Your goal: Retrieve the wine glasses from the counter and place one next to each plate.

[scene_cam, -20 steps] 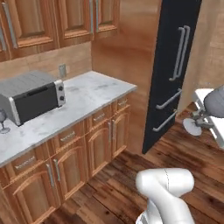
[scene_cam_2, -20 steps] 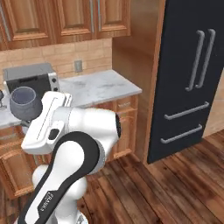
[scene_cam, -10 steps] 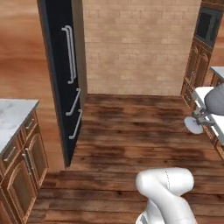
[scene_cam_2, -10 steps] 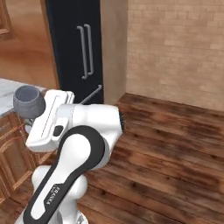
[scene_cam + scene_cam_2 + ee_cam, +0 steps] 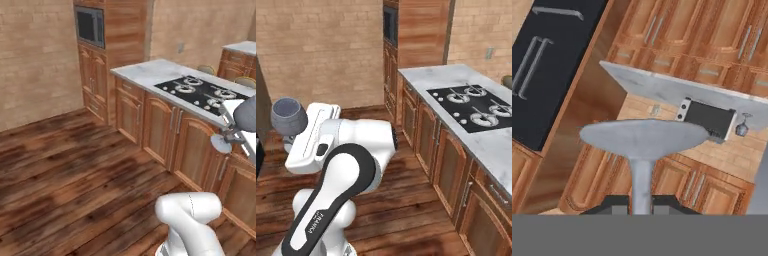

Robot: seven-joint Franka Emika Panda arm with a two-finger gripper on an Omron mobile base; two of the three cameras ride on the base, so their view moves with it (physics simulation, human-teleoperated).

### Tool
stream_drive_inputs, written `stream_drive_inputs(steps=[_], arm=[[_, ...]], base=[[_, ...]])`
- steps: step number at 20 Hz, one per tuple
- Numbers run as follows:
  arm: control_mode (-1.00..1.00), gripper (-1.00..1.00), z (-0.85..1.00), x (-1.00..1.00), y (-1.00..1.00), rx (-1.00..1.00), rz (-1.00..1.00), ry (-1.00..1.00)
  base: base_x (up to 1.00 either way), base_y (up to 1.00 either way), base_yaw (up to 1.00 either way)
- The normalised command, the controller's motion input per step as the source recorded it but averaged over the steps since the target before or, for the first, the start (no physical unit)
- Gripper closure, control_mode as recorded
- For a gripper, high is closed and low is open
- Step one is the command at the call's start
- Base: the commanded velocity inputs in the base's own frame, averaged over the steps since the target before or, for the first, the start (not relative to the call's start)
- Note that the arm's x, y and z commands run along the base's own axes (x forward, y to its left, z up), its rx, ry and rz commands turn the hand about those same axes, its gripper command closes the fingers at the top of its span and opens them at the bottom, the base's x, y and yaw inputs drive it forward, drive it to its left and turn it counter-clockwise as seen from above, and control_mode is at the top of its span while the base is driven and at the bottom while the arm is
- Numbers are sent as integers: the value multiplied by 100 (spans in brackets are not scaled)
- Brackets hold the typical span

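Tool [image 5: 641,204] clamped on stem of one wine glass [image 5: 643,145], fingertips half cut off at 6 o'clock; second wine glass [image 5: 742,127] tiny, blurred on far worktop [image 5: 662,90] at 3 o'clock.

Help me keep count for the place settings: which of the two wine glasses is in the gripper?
The wine glass whose foot looms large in the hand view, its stem between the gripper's fingertips. The other glass is beside the toaster oven on the counter.
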Motion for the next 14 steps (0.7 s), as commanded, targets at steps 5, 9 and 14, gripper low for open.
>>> stream_drive_inputs(steps=[5, 9, 14], arm=[[100, 100, 0, 0, 0, 0, 0, 0], [100, 100, 0, 0, 0, 0, 0, 0], [100, 100, 0, 0, 0, 0, 0, 0]], base=[[0, 2, -100], [0, 2, -100], [58, 6, -71]])
